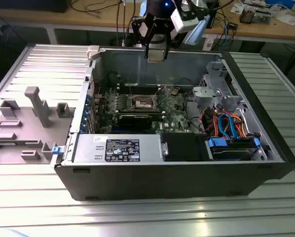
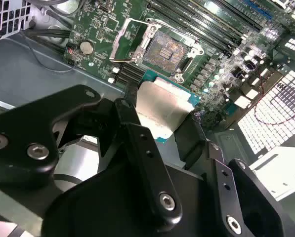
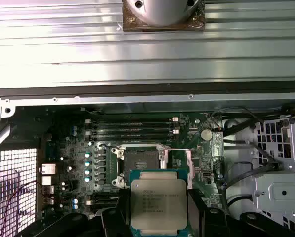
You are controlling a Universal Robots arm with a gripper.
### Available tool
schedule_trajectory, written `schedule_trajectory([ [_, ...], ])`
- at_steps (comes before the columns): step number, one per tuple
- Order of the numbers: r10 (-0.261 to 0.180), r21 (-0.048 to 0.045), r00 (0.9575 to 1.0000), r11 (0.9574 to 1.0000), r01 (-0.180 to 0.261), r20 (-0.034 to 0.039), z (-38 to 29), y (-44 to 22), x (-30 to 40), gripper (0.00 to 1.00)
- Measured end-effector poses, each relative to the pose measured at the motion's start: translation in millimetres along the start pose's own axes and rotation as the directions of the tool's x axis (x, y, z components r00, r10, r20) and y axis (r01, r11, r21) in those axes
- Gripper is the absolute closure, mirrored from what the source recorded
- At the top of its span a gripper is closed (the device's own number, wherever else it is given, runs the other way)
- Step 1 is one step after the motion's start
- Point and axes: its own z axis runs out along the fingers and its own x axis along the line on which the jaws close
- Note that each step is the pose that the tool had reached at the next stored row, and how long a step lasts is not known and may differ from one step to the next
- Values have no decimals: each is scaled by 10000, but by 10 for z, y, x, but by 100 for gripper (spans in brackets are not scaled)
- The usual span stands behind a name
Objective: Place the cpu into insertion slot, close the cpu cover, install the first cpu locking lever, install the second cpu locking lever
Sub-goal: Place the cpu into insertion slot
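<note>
The black fingers (image 2: 132, 118) are clamped on the cpu (image 2: 162, 106), one against each of two opposite edges, with its dull silver top showing between them; the cpu is held in the air, clear of the green board; the insertion slot (image 3: 139, 160) lies beyond the fingertips and well apart from them, its middle dark and bare; the cpu cover (image 3: 180, 162) stands swung open just beside the slot; the fingers hover over the far wall of the open computer case (image 1: 162, 180), which rests on the ribbed metal worktop (image 1: 137, 217).
</note>
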Motion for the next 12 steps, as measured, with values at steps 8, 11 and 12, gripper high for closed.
schedule_trajectory([
  [8, 18, 0, 10000, 10000, -18, 2, 0, 0, 0, 45],
  [11, 319, -6, 9995, 9995, -319, 29, 1, 0, 0, 45],
  [12, 402, -8, 9992, 9992, -402, 36, 1, 0, 0, 45],
])
